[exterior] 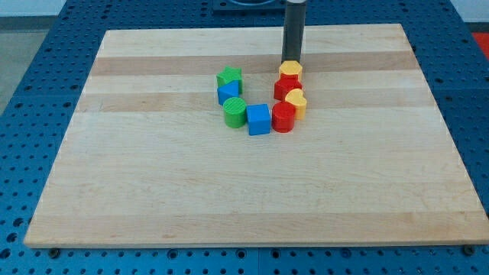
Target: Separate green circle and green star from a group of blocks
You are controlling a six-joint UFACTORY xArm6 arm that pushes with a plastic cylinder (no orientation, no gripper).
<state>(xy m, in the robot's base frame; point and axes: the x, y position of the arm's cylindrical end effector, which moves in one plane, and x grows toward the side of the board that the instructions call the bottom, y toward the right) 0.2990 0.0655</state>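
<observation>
Tip: my tip, a bare rod with no jaws, touches the yellow block.
Greens: you see the green star and green circle to the tip's left.
Room: bare board all around.

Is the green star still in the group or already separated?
Still in. The green star touches the blue block below it, with the green circle next along. My tip is at the yellow block.

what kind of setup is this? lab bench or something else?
Likely a robotics lab bench: a wooden board sits on a blue perforated table, with small coloured blocks such as the green star and green circle. My tip is just behind the yellow block.
</observation>
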